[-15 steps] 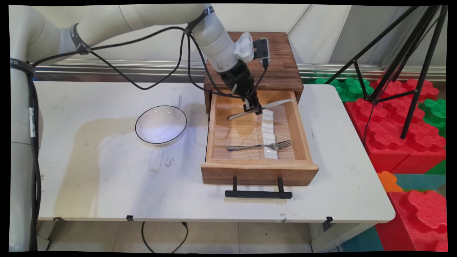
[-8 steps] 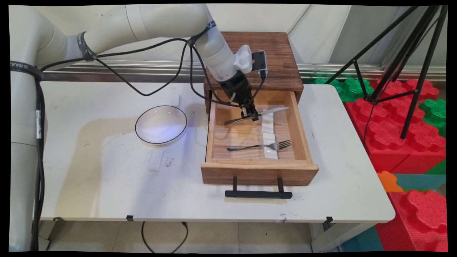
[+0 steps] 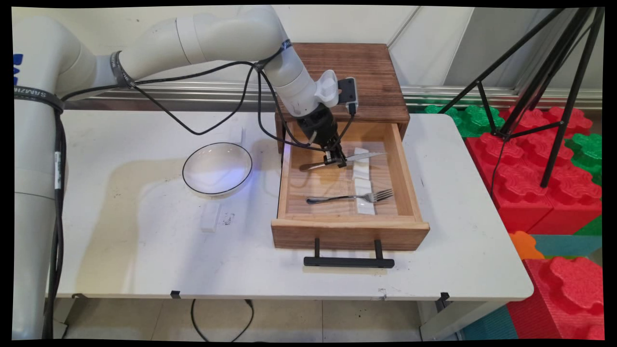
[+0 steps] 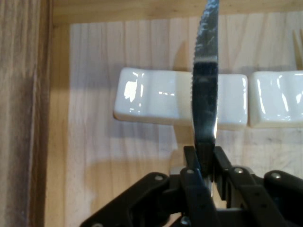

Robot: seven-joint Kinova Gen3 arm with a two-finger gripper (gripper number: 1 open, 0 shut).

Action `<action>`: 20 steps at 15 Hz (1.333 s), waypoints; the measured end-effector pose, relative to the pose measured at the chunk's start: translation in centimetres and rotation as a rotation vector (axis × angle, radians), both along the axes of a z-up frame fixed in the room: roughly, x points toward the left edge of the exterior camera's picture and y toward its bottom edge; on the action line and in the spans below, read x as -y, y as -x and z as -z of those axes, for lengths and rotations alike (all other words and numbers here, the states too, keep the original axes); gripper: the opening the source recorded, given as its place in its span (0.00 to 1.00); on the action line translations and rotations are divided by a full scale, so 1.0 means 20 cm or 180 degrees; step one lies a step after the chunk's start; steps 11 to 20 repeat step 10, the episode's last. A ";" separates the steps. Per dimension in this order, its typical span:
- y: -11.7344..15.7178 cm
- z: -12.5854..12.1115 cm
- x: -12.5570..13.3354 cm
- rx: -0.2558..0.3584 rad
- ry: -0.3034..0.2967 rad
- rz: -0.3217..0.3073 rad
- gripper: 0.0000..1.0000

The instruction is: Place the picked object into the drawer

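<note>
I have hand (image 3: 336, 161) clenched on knife (image 3: 359, 156), frame centre, over open drawer (image 3: 409, 193), above white rest (image 4: 156, 101). Knife stiff, thin, slick steel; my grip near blade-handle junction. Fork (image 3: 352, 197) below.

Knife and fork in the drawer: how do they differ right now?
The knife is clamped between the gripper fingers, its blade above the far white rest; the fork lies free with its neck on the near white rest. The knife sits toward the drawer's back, the fork nearer its front. Both are metal and point right.
</note>
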State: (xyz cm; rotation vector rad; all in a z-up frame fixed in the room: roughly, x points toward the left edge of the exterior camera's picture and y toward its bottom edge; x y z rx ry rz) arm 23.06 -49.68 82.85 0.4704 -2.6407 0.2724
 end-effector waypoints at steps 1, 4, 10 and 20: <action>0.00 0.01 0.01 -0.0003 -0.0004 -0.0002 0.00; 0.00 0.03 0.02 -0.0015 -0.0005 -0.0004 1.00; 0.00 0.03 0.04 -0.0062 0.0028 -0.0020 1.00; 0.00 0.03 0.04 -0.0062 0.0028 -0.0020 1.00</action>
